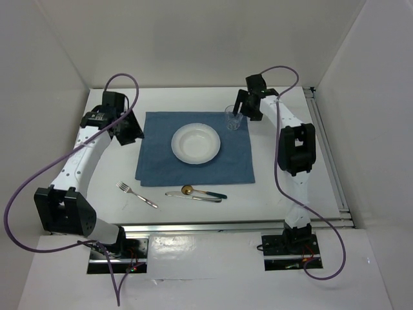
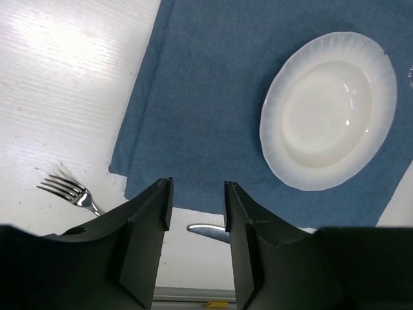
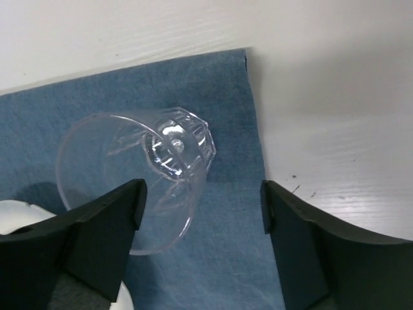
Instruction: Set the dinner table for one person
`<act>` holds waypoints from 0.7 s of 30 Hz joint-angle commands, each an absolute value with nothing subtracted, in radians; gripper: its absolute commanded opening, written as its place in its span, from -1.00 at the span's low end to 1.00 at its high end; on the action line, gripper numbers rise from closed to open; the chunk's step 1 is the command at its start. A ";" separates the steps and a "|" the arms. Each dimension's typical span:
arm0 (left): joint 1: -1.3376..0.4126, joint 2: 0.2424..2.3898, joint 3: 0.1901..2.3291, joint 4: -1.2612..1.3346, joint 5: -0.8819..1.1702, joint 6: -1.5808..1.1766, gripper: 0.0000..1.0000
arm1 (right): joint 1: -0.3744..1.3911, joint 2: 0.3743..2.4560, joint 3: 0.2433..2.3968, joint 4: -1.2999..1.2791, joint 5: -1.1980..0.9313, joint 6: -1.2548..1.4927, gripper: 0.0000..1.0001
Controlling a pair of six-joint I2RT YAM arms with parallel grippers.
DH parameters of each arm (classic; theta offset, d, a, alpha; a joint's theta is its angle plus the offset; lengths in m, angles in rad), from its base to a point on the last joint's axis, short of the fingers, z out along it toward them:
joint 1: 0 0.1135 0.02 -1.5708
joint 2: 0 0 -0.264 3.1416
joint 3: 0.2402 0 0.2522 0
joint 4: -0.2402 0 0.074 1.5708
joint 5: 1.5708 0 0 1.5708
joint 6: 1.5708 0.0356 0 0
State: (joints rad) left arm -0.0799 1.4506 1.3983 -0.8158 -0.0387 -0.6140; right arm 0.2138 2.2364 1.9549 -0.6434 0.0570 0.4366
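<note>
Judging glass (image 3: 129,174) set upright on mat (image 3: 219,258) toward far right corner of dinner table (image 1: 193,97), with right gripper (image 3: 201,206) gaping wide over it, gripping nothing, and left gripper (image 2: 197,194) hovering parted and empty toward left edge; advising straight upward retreat, avoiding clipping rim.

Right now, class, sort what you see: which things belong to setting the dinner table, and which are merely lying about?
Belong to the job: dinner table, blue placemat, white plate, clear glass, fork, knife, spoon.

Merely about: purple cables, enclosure walls.
</note>
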 commanded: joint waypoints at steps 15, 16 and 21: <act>-0.067 1.301 0.859 -0.792 -0.100 -1.052 0.30 | 0.247 1.704 1.652 -0.505 0.032 0.394 1.00; -0.067 1.286 0.841 -0.792 -0.109 -1.081 0.30 | 0.247 1.688 1.628 -0.505 0.022 0.403 1.00; -0.067 1.302 0.804 -0.779 -0.118 -1.117 0.30 | 0.247 1.615 1.505 -0.465 -0.003 0.403 1.00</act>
State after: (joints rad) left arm -0.0734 1.2964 0.8074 -0.7994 -0.0917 -1.0496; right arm 0.2379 1.6329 1.5501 -0.5060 0.0204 0.4061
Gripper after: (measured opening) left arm 0.653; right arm 0.997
